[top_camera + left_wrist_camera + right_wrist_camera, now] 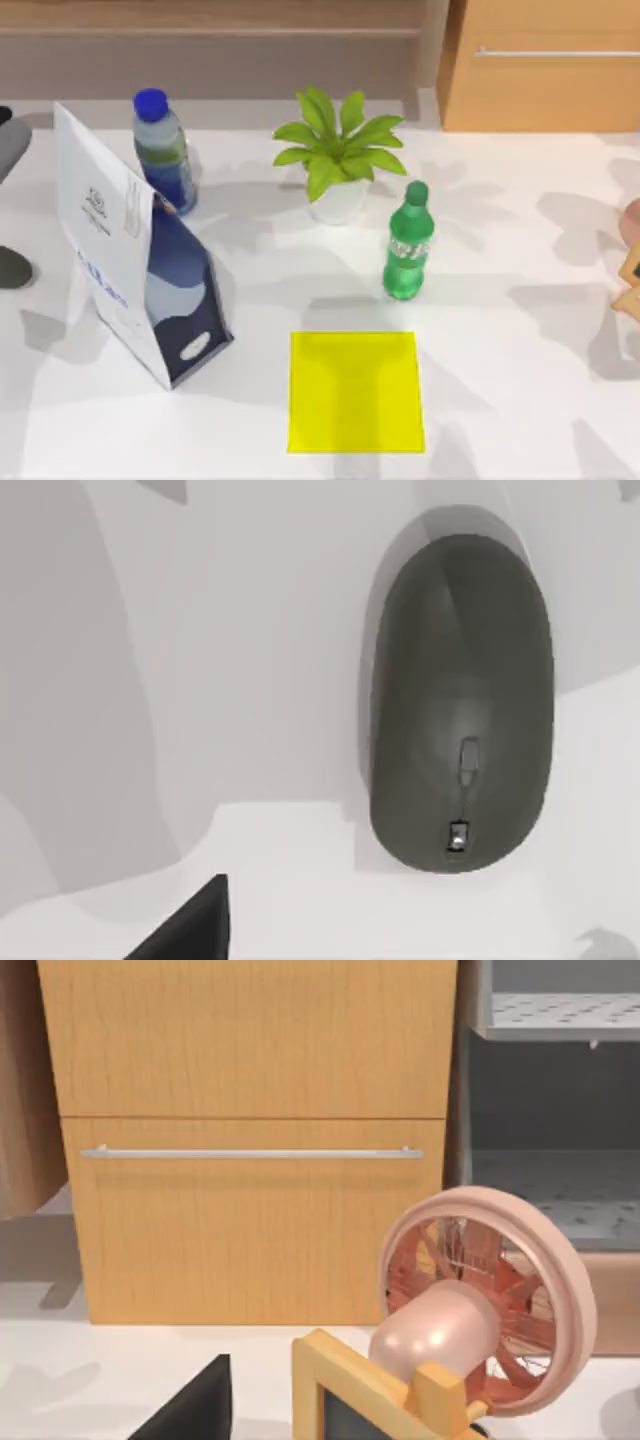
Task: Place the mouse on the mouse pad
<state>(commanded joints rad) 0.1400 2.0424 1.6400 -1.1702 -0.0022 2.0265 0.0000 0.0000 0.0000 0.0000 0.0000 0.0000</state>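
The mouse point(460, 700) is a dark grey rounded body lying flat on the white table, seen close from above in the left wrist view. In the top view it lies at the table's far left edge point(12, 268). A black part of my left gripper point(190, 930) shows at the edge of the left wrist view, apart from the mouse. The mouse pad point(355, 392) is a flat yellow square at the table's front centre, with nothing on it. A black part of my right gripper point(195, 1405) shows in the right wrist view, facing a wooden cabinet.
A white and blue carton point(140, 260) stands between the mouse and the pad. Behind are a blue-capped bottle point(163, 150), a potted plant point(338, 165) and a green bottle point(408, 245). A pink fan point(480, 1300) and a cabinet point(540, 65) are at the right.
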